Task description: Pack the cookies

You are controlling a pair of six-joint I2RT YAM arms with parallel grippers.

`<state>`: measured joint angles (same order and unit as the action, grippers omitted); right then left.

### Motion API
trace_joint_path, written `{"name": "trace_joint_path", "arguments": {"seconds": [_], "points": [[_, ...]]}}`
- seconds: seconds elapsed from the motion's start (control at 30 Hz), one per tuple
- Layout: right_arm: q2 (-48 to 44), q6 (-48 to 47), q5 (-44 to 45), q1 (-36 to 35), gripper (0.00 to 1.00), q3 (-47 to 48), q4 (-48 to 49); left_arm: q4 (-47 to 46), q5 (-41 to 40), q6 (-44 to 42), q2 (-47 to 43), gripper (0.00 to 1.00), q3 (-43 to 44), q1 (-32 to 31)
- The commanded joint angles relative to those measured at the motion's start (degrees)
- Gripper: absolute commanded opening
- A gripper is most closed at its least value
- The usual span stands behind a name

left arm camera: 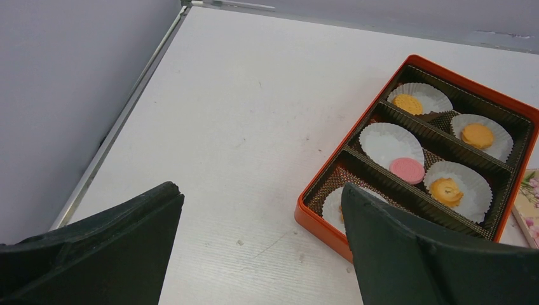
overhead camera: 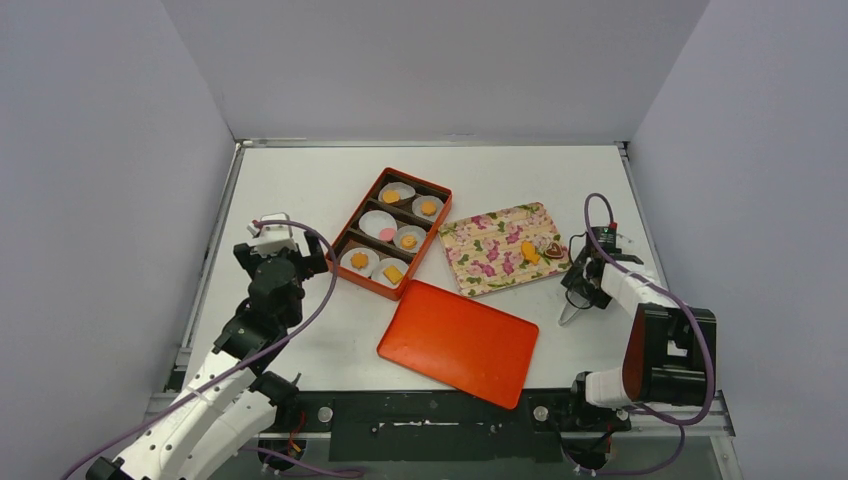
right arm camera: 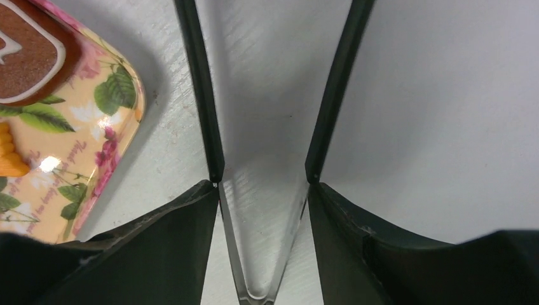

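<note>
An orange box (overhead camera: 357, 217) holds white paper cups with several orange-yellow cookies (overhead camera: 408, 241) and one pink cookie (overhead camera: 387, 234). In the left wrist view the pink cookie (left arm camera: 407, 169) lies in a cup in the box (left arm camera: 318, 219). A floral tray (overhead camera: 480, 250) carries an orange cookie (overhead camera: 529, 251) and the dark heart cookie (overhead camera: 553, 249). My left gripper (overhead camera: 272, 240) is open and empty, just left of the box (left arm camera: 260, 190). My right gripper (overhead camera: 578, 285) is right of the tray and is half open around metal tongs (right arm camera: 230, 235), which are spread over bare table (right arm camera: 262, 184). The heart cookie (right arm camera: 28, 57) shows at top left there.
An orange lid (overhead camera: 458, 342) lies flat near the front, below the box and tray. Grey walls enclose the table on three sides. The tray's corner (right arm camera: 108, 127) is just left of the tongs' black tips.
</note>
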<state>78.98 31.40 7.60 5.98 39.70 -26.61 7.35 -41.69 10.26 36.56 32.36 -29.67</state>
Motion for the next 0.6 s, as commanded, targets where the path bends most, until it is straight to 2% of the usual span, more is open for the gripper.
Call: {"name": "trace_joint_path", "arguments": {"seconds": [0.0,0.13,0.23,0.4,0.57], "points": [[-0.70,0.27,0.37,0.27,0.57,0.64,1.28,-2.36,0.68,-0.29,0.54,0.93,0.16,-0.21],[-3.25,-0.91,0.66,-0.72,0.68,2.70,-1.19,-2.35,1.23,-0.24,1.56,0.93,0.29,-0.21],[-5.54,-1.56,2.96,-4.30,0.78,5.31,-3.73,-2.17,1.75,0.00,2.53,0.93,0.42,-0.21],[-7.99,-1.43,6.87,-16.45,0.91,10.18,-6.17,-0.89,2.97,1.39,4.39,0.93,1.17,-0.21],[-5.79,-2.75,9.30,-30.10,1.00,14.06,-3.24,2.16,5.17,4.85,5.90,0.93,2.40,-0.21]]}}
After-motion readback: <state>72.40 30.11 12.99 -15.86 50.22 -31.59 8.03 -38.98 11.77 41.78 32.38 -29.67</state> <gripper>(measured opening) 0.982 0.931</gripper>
